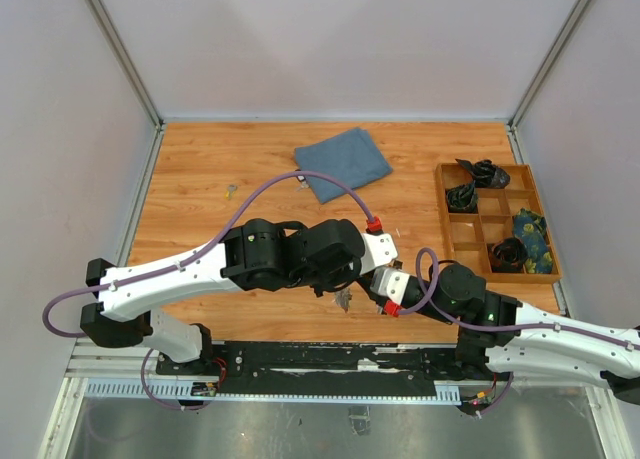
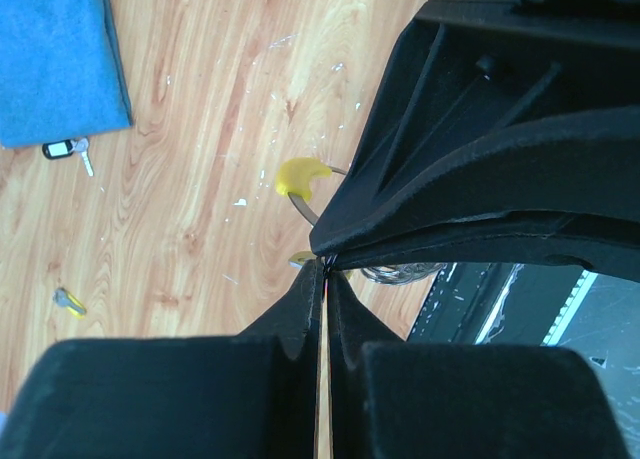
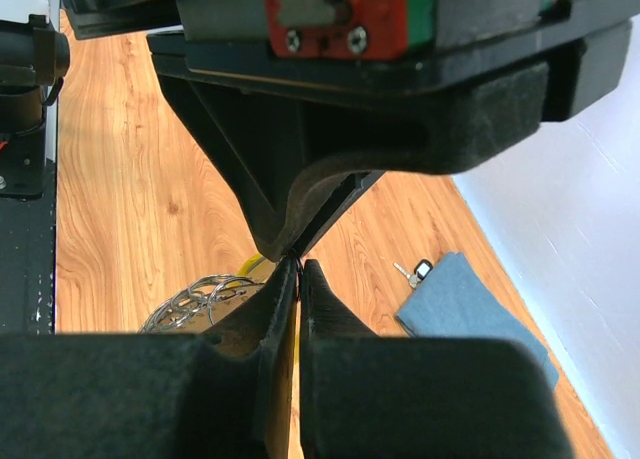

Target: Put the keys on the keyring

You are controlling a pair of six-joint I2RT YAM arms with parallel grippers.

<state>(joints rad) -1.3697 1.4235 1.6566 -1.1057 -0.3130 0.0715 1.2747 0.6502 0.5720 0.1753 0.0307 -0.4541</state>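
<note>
Early days: left pincer (image 2: 325, 269) and right pincer (image 3: 298, 264) both pinched shut at the keyring (image 3: 195, 301), grip unclear, two keys (image 2: 68, 151) loose on the surface (image 2: 200, 129).

Left arm (image 1: 200, 269), right arm (image 1: 545, 337) span near edge, cloth (image 1: 343, 163) behind, tray (image 1: 468, 257) right, room left.

Two arms, the left arm (image 1: 180, 269) and the right arm (image 1: 540, 334), work over one desk (image 1: 200, 159), with a left gripper (image 2: 326, 269) and a right gripper (image 3: 298, 262). Three keys show: one yellow key (image 2: 300, 175), one black key (image 2: 66, 149) and one small key (image 2: 68, 301). There is one keyring (image 3: 190, 301), one cloth (image 1: 343, 162) and one divided tray (image 1: 441, 214).
</note>
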